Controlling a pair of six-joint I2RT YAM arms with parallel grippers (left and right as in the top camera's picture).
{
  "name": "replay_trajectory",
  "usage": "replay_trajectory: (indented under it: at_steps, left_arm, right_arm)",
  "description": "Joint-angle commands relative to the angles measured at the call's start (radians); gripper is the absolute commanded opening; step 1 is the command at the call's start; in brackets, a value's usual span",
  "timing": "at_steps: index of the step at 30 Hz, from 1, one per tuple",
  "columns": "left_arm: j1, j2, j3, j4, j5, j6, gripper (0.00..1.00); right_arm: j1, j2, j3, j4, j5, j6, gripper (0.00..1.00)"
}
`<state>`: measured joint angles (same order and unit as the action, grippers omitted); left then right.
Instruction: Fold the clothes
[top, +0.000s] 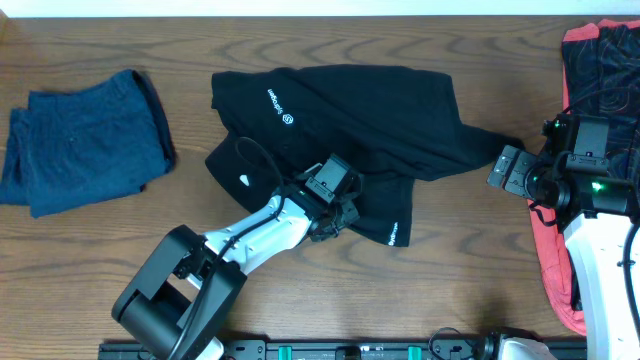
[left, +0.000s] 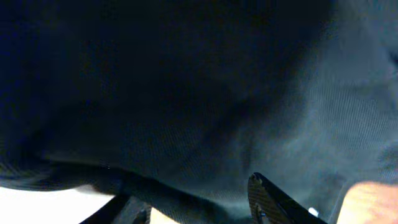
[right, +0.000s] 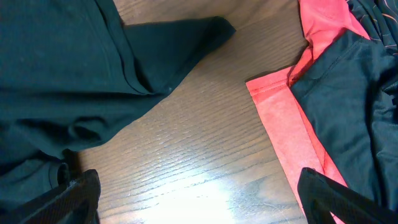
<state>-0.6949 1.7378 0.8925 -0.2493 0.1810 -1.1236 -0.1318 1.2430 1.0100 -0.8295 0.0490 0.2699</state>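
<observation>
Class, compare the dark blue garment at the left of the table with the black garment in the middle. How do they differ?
The dark blue garment is folded into a compact bundle; the black garment lies spread out and rumpled. The black garment bears white print; the dark blue garment shows none. Both are soft fabric lying on the wooden table.

Left fingers (left: 268, 198): only dark stubs at the left wrist view's bottom edge. They grip nothing yet.
Black soft fabric garment (top: 340, 110): a blur close up. From overhead, part lies hidden under the left arm (top: 262, 235).
White logo lettering (top: 277, 104): too small to read.
Red-and-black patterned garment (top: 598, 60): cut off by the right edge.
</observation>
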Motion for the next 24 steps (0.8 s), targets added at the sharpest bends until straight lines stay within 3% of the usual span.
replay_trajectory:
  at_steps: [1,4,5,6,12,19,24]
  left_arm:
    - [0.006,0.056,-0.025,-0.010,-0.127,-0.019,0.39]
    - [0.006,0.056,-0.025,-0.010,-0.126,-0.019,0.26]
    - [0.006,0.056,-0.025,-0.011,-0.126,-0.018,0.12]
    - [0.006,0.056,-0.025,-0.014,-0.126,-0.018,0.06]
    - [0.015,0.040,-0.025,-0.081,-0.125,0.071,0.06]
    - [0.116,-0.146,-0.025,-0.441,-0.104,0.215,0.06]
    - [0.232,-0.311,-0.025,-0.640,-0.168,0.282,0.06]
  right_arm:
    - [-0.005,-0.008,0.006,-0.002,0.007,-0.014,0.99]
    - [-0.005,-0.008,0.006,-0.002,0.007,-0.014,0.99]
    - [-0.005,-0.008,0.006,-0.002,0.007,-0.014,0.99]
    - [-0.005,-0.008,0.006,-0.003,0.007,-0.013,0.99]
    - [-0.005,-0.008,0.006,-0.017,0.007,-0.014,0.99]
    - [-0.005,0.001,0.006,-0.051,0.006,-0.013,0.99]
    - [-0.005,0.025,0.003,-0.057,-0.041,-0.013,0.98]
